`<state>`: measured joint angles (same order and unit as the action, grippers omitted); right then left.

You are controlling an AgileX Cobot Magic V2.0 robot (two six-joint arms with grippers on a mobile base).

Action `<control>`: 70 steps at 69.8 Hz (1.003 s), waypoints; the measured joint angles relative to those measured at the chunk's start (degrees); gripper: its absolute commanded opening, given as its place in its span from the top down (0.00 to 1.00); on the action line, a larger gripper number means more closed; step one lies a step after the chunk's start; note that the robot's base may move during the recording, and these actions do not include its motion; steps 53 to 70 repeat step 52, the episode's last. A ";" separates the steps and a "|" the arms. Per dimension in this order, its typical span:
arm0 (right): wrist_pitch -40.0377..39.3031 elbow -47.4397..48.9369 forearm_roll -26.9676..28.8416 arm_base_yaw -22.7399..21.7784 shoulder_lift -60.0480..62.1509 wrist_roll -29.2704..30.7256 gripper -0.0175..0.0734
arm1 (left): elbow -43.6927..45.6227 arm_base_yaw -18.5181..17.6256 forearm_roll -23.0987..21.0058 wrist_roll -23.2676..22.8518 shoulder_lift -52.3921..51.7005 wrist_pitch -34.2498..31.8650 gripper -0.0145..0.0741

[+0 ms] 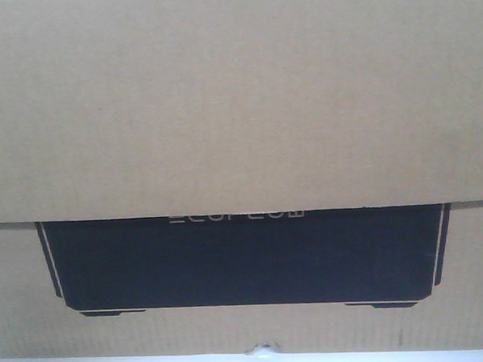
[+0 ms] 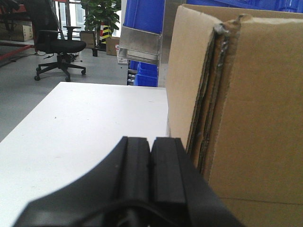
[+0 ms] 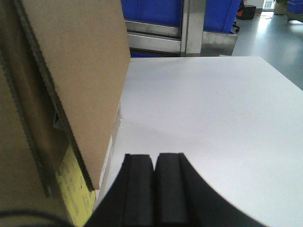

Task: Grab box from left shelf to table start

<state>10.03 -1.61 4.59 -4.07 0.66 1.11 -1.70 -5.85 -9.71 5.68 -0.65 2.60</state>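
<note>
At the bottom of each wrist view, the left hand (image 2: 150, 156) and the right hand (image 3: 155, 172) have their fingers pressed together, holding nothing. The box (image 1: 238, 108) stands on the white tabletop (image 2: 90, 123), filling the front view (its black panel low in the frame). Farther back, at the top, are the shelf (image 3: 161, 35) and blue bins (image 2: 142, 16).
</note>
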 measured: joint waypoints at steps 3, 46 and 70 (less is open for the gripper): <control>0.00 0.00 0.00 0.00 0.00 0.00 0.74 | 0.00 0.00 0.00 0.00 0.00 0.00 0.95; 0.00 0.00 0.00 0.00 0.00 -0.11 0.74 | 0.00 0.00 0.00 0.00 0.00 0.00 0.95; 0.00 0.00 0.00 0.00 0.00 -0.11 0.74 | 0.00 0.00 0.00 0.00 0.00 0.00 0.95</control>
